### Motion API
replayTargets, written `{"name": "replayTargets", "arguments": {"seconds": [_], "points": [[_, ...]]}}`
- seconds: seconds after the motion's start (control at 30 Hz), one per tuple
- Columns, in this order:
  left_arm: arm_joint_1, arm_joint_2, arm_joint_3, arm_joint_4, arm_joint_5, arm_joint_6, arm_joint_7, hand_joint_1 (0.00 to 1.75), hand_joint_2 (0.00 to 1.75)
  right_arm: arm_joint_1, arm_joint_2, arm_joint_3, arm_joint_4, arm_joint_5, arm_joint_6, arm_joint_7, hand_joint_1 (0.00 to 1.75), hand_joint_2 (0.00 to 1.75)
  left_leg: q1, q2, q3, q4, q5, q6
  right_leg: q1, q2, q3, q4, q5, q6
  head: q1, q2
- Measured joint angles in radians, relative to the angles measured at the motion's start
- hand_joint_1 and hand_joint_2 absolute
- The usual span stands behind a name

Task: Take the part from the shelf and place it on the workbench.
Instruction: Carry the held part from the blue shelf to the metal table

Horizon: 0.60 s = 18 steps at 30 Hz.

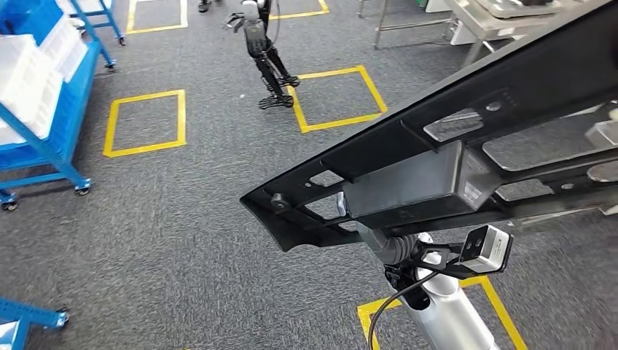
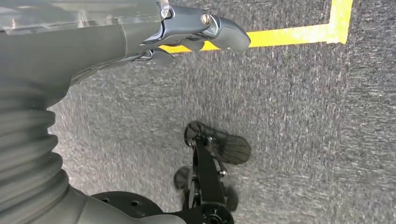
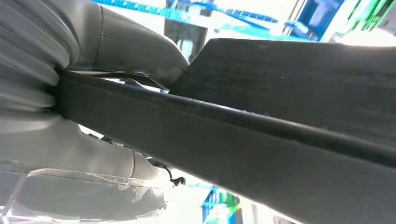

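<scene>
A long black plastic part [image 1: 437, 146] with cut-outs and a grey box-like section runs from the middle of the head view up to the right edge, held level above the carpet. My right hand [image 3: 116, 168] grips it from below, thumb and fingers wrapped around its dark edge [image 3: 261, 140]. In the head view the part hides that hand; the silver right forearm [image 1: 444, 306] and wrist camera [image 1: 487, 248] stick out beneath it. My left hand [image 2: 140, 37] hangs over the grey carpet, fingers apart and holding nothing.
A blue shelf cart [image 1: 44, 95] with white bins stands at the left. Yellow taped squares [image 1: 146, 122] mark the carpet. Another humanoid robot [image 1: 262, 51] stands far ahead. A metal workbench [image 1: 495, 22] is at the back right. A blue frame [image 1: 22, 317] sits at the near left.
</scene>
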<state>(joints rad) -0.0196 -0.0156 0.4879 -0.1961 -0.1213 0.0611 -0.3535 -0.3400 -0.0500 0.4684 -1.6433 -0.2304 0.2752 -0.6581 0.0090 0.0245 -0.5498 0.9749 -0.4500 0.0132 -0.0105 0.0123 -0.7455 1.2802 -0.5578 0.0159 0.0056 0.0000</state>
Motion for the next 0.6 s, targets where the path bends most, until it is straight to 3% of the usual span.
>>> {"name": "replayTargets", "arguments": {"seconds": [0.03, 0.07, 0.1, 0.17, 0.23, 0.3, 0.37, 0.43, 0.5, 0.53, 0.57, 0.6], "points": [[0.000, 0.000, 0.000, 0.000, -0.002, 0.001, 0.000, 0.00, 1.75, 0.005, -0.001, -0.001, 0.000, 0.000, 0.000, 0.000, 1.75, 1.75, 0.000, 0.012, 0.000, 0.001, -0.002, -0.001, -0.002, -0.003, -0.004, 0.010, 0.006, 0.003, 0.000, 0.000], [0.000, -0.001, 0.000, 0.000, -0.004, 0.001, 0.001, 0.00, 1.75, 0.009, -0.001, -0.002, 0.000, 0.000, 0.000, 0.000, 1.75, 1.75, 0.000, 0.024, 0.001, 0.002, -0.004, -0.003, -0.004, -0.009, 0.013, -0.021, 0.028, 0.005, 0.000, 0.000], [-0.001, -0.001, 0.000, 0.000, -0.005, 0.001, 0.001, 0.00, 1.75, 0.011, -0.001, -0.004, -0.001, 0.000, 0.000, 0.000, 1.75, 1.75, 0.000, 0.035, 0.003, 0.005, -0.008, -0.006, -0.005, -0.023, 0.048, -0.086, 0.061, 0.005, 0.000, 0.000], [-0.002, -0.002, 0.000, 0.000, -0.006, 0.001, 0.001, 0.00, 1.75, 0.011, -0.002, -0.009, -0.005, 0.000, 0.000, -0.001, 1.75, 1.75, -0.003, 0.053, 0.005, 0.013, -0.017, -0.015, 0.001, -0.068, 0.118, -0.218, 0.103, -0.003, 0.000, 0.000], [-0.004, -0.002, 0.000, 0.000, -0.007, 0.001, 0.002, 0.00, 1.75, 0.011, -0.002, -0.013, -0.009, 0.000, 0.000, -0.001, 1.75, 1.75, -0.008, 0.070, 0.008, 0.018, -0.025, -0.027, 0.009, -0.083, 0.141, -0.265, 0.107, -0.016, -0.002, 0.000], [-0.006, -0.002, 0.000, 0.000, -0.007, 0.001, 0.004, 0.00, 1.75, 0.012, -0.002, -0.016, -0.012, 0.000, 0.000, -0.002, 1.75, 1.75, -0.006, 0.084, 0.013, 0.019, -0.031, -0.038, 0.008, -0.057, 0.140, -0.266, 0.110, -0.027, -0.002, 0.000], [-0.008, -0.003, 0.000, 0.000, -0.008, -0.001, 0.005, 0.00, 1.75, 0.012, -0.002, -0.018, -0.016, 0.000, 0.000, -0.002, 1.75, 1.75, -0.001, 0.056, 0.003, 0.052, -0.058, -0.049, 0.004, -0.035, 0.143, -0.272, 0.113, -0.038, -0.004, 0.000], [-0.006, -0.004, 0.000, 0.000, -0.008, -0.002, 0.006, 0.00, 1.75, 0.011, -0.001, -0.019, -0.018, 0.000, 0.000, -0.002, 1.75, 1.75, 0.003, 0.007, -0.046, 0.164, -0.119, -0.055, 0.003, -0.014, 0.146, -0.274, 0.114, -0.046, -0.007, 0.000], [-0.003, -0.004, 0.001, 0.000, -0.009, -0.003, 0.008, 0.00, 1.75, 0.017, -0.001, -0.019, -0.017, 0.001, 0.000, -0.001, 1.75, 1.75, 0.004, -0.011, -0.111, 0.292, -0.165, -0.058, 0.004, 0.012, 0.147, -0.273, 0.114, -0.049, -0.007, 0.000], [-0.003, -0.005, 0.001, 0.000, -0.009, -0.003, 0.009, 0.00, 1.75, 0.021, -0.001, -0.019, -0.016, 0.002, 0.000, -0.001, 1.75, 1.75, 0.004, -0.013, -0.127, 0.316, -0.161, -0.058, 0.005, 0.026, 0.148, -0.273, 0.113, -0.049, -0.008, 0.000], [-0.003, -0.005, 0.001, 0.000, -0.009, -0.004, 0.009, 0.00, 1.75, 0.023, -0.001, -0.019, -0.015, 0.002, 0.000, -0.001, 1.75, 1.75, 0.004, -0.015, -0.123, 0.296, -0.136, -0.056, 0.006, 0.040, 0.149, -0.272, 0.113, -0.049, -0.007, 0.000], [-0.003, -0.005, 0.001, 0.000, -0.009, -0.006, 0.009, 0.00, 1.75, 0.025, -0.001, -0.019, -0.015, 0.004, 0.000, -0.001, 1.75, 1.75, 0.004, -0.022, -0.102, 0.241, -0.097, -0.053, 0.006, 0.053, 0.151, -0.272, 0.113, -0.048, -0.008, 0.000]]}}
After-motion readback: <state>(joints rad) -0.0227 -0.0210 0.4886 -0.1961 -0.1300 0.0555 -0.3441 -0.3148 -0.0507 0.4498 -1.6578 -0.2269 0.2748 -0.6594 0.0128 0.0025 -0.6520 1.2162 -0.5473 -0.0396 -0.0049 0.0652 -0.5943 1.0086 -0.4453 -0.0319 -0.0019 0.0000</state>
